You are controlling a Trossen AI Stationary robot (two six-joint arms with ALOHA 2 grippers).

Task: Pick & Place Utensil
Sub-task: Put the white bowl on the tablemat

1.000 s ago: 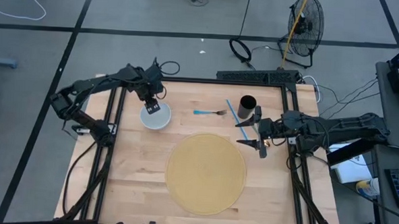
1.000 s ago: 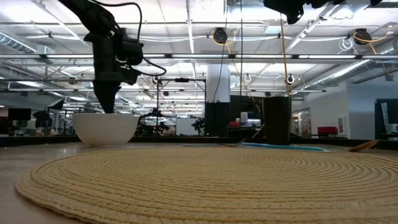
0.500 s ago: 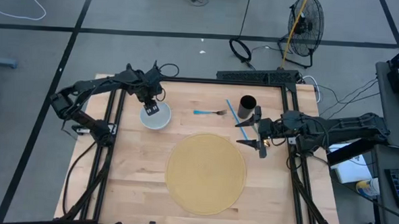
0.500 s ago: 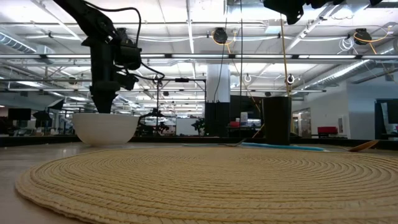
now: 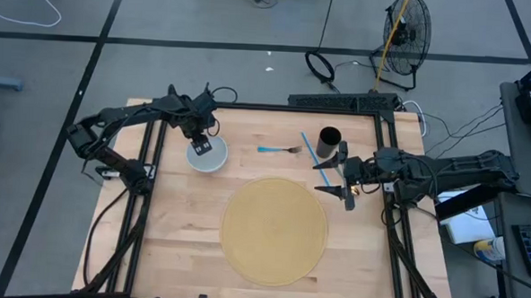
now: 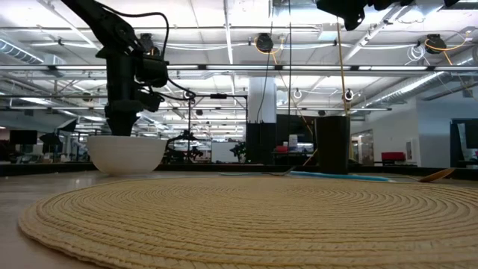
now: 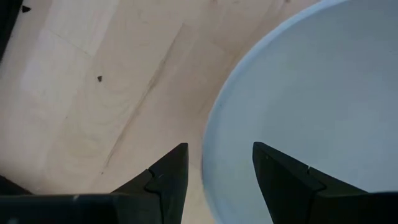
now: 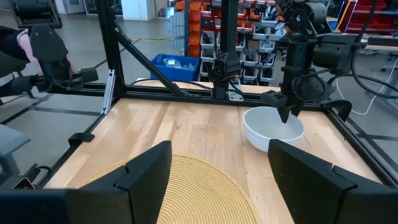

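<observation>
A white bowl [image 5: 209, 159] [image 6: 127, 155] [image 8: 273, 127] stands on the wooden table, left of centre. My left gripper [image 5: 200, 146] [image 6: 119, 123] [image 7: 217, 149] points down at the bowl's far-left rim [image 7: 208, 134], open, one finger outside and one inside, with a gap on each side. A fork with a blue handle [image 5: 279, 150] lies flat on the table right of the bowl. My right gripper [image 5: 338, 182] [image 8: 217, 162] waits open, high above the table's right side, near the mat's edge.
A round woven mat [image 5: 274, 228] [image 6: 239, 217] covers the table's middle and near part. A black cup [image 5: 330, 137] [image 6: 332, 144] stands at the far right, and a thin blue stick [image 5: 312, 151] lies beside it. A black frame [image 5: 148, 162] borders the table.
My left gripper has come down a little, staying by the bowl's far-left rim. It stays pointing down. The bowl, the fork and my right arm have kept still.
</observation>
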